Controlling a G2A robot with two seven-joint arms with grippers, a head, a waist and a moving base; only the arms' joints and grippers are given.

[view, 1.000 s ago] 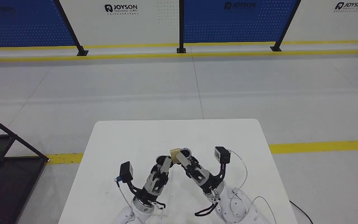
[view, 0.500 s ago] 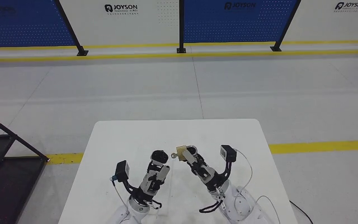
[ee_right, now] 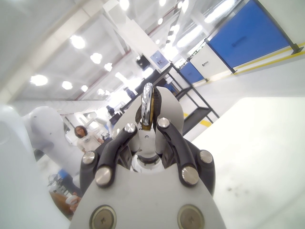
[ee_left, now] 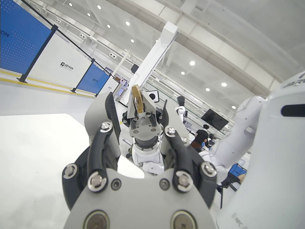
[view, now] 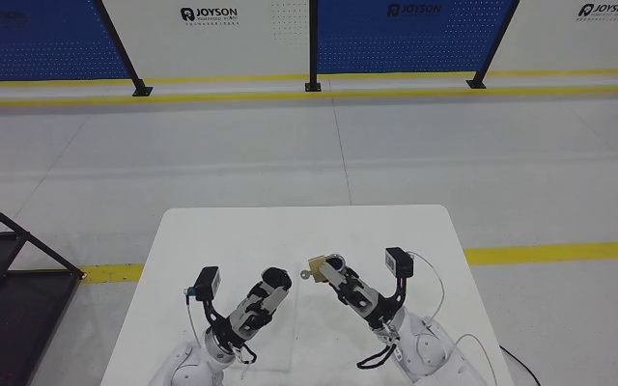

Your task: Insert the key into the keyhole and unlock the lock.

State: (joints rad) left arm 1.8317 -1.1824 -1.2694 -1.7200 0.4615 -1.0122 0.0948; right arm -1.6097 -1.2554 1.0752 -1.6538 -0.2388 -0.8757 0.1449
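Compared with one second ago, the left gripper stands withdrawn from the lock and no longer meets the right gripper there; its jaws stand wide with nothing between them. The right gripper is clamped on the thin shackle of the brass lock and holds it clear above the tabletop, with the body pointing away from the wrist. The key projects from the lock toward the left gripper and appears seated in the keyhole; whether it is turned cannot be determined. Handling: the lock is rigid, smooth metal and likely heavy for its size, so a firm grip is required. The key is small, thin and slippery; take hold across the flat faces of its head, square to the shaft, before applying torque.
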